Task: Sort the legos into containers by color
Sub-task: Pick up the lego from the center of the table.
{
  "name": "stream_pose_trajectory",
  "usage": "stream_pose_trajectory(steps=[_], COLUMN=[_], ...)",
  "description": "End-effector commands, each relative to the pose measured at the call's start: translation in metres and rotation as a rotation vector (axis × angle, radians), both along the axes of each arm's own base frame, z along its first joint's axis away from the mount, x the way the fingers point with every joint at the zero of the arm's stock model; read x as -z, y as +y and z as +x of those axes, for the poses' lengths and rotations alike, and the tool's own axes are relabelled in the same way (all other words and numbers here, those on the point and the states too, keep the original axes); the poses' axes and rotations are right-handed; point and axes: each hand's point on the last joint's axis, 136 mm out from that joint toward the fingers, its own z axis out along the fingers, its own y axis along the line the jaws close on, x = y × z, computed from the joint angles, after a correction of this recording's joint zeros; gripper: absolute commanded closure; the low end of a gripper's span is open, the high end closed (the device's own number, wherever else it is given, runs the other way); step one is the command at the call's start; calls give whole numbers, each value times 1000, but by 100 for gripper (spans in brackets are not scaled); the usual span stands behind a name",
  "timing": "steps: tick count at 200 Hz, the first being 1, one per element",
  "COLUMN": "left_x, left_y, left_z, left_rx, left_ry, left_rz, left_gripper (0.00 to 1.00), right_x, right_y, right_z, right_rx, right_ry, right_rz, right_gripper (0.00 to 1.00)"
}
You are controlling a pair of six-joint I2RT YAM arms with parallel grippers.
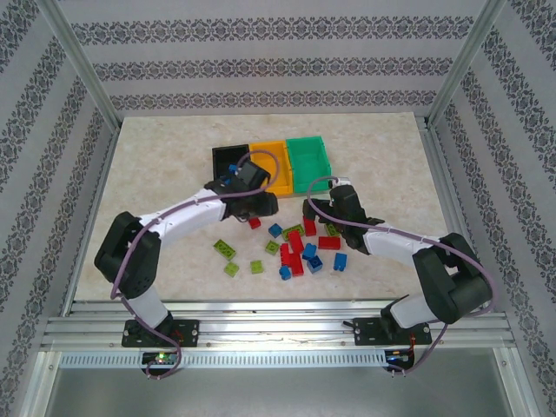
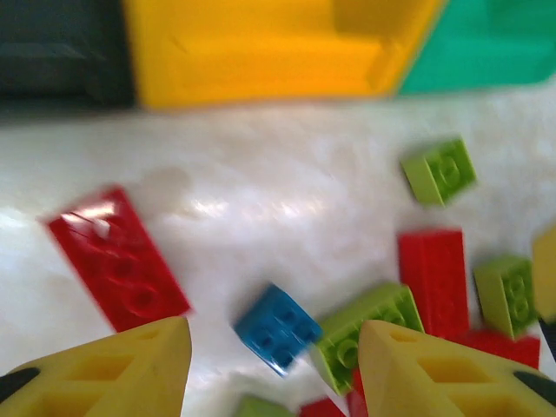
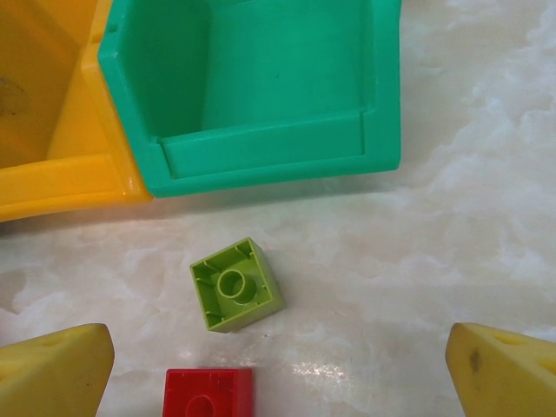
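Observation:
The three containers stand in a row at the back: black point(image 1: 228, 160), orange-yellow point(image 1: 271, 163) and green point(image 1: 310, 156). Red, blue and lime legos point(image 1: 298, 249) lie scattered in front of them. My left gripper point(image 1: 258, 207) hovers open just before the black and orange bins. In the blurred left wrist view its yellow fingers point(image 2: 113, 373) stand apart over a blue brick point(image 2: 278, 328), with a red brick point(image 2: 117, 261) to the left. My right gripper point(image 1: 328, 208) is wide open before the green bin point(image 3: 261, 165), above an upturned lime brick point(image 3: 236, 284) and a red brick point(image 3: 208, 393).
Lime bricks point(image 1: 226, 249) lie apart on the left of the pile. Patterned walls and metal posts point(image 1: 82, 69) enclose the table on three sides. The orange bin's corner point(image 3: 61, 174) touches the green bin in the right wrist view.

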Motion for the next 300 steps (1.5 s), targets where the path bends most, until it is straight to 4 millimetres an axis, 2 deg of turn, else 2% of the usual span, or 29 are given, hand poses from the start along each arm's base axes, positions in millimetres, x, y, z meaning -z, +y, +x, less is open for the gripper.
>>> stream_pose_trajectory(steps=[1,28,82,117,142,161,181,213,246,275,300], left_x=[4,24,45,46,51,60,67,68,68,80,89], left_y=[-28,-32,-16,-26,-19,-17,-9,-8,-16,-23,-20], left_z=[-7,-12,-19,-31,-41,-48,-46,-35,-26,-25,-24], left_rx=[83,133,223,431,545,637,674,689,700,709,693], left_ry=[-21,34,84,50,66,112,139,113,118,167,189], left_rz=[7,128,300,280,321,352,419,430,401,386,407], left_gripper=[46,46,45,42,35,35,35,36,37,39,44], right_x=[-6,-7,-9,-8,-7,-9,-10,-9,-8,-9,-13], right_y=[8,8,6,8,8,8,8,7,7,6,5], right_z=[4,4,4,4,4,3,3,3,4,4,4], right_rx=[-12,-15,-9,-13,-13,-12,-12,-11,-11,-8,-8], right_ry=[-16,-14,-27,-16,-17,-19,-27,-23,-19,-27,-33], right_rz=[16,12,10,13,12,14,18,9,2,3,4], right_gripper=[2,2,2,2,2,2,2,2,2,2,2])
